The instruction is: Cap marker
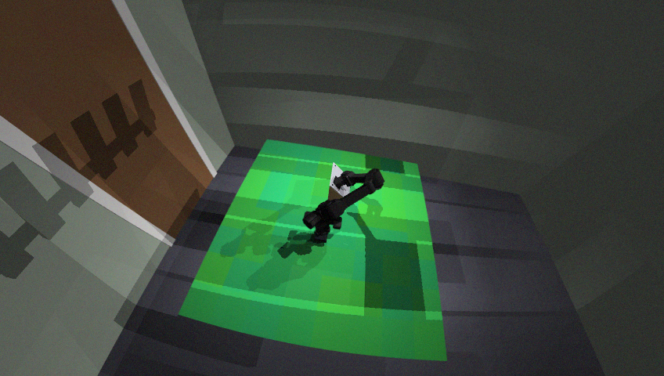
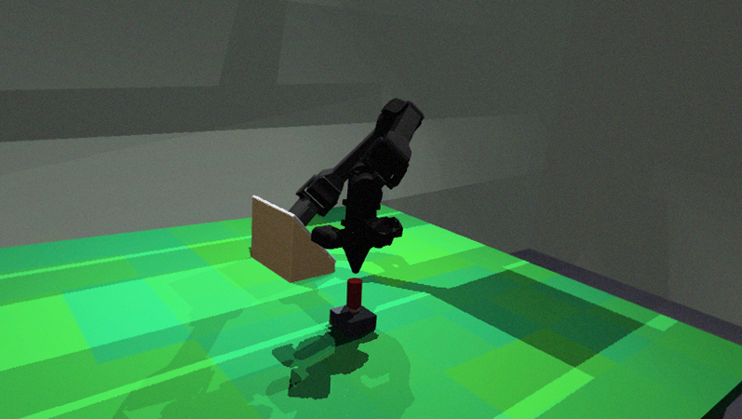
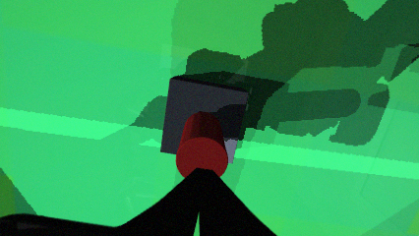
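Gripper point(image 2: 355, 267) closed to a point, nothing between the fingers, hanging directly above the red cap point(image 2: 353, 294). Small gap between tip and cap top in the exterior view. Cap's long axis vertical, in line with the claw. Cap sits on the marker, which stands in the dark holder block point(image 2: 352, 320) on the green table point(image 2: 524, 379); marker body hidden beneath it. Whether the cap is fully seated I cannot tell. Likely next: straight push down with the closed tip.
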You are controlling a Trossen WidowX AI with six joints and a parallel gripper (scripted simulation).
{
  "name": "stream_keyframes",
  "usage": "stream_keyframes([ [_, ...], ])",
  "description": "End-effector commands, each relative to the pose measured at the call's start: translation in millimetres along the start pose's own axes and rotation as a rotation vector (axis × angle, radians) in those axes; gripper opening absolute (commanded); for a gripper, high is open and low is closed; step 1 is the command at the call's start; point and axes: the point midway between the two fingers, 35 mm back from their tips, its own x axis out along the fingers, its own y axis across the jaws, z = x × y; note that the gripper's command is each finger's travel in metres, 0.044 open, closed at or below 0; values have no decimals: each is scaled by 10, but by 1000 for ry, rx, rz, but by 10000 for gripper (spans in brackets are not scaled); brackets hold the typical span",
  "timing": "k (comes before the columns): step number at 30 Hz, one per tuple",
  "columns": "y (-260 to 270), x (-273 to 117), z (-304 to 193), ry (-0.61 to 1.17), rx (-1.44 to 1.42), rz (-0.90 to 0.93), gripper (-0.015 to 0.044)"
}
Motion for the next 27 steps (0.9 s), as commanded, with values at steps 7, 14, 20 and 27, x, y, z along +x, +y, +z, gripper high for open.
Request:
stream_keyframes([
  [7,9,160,-3,0,2,4,0],
  [14,11,267,-5,0,2,5,0],
  [20,0,220,22,-12,0,1,0],
  [27,-14,10,46,-12,1,-2,0],
])
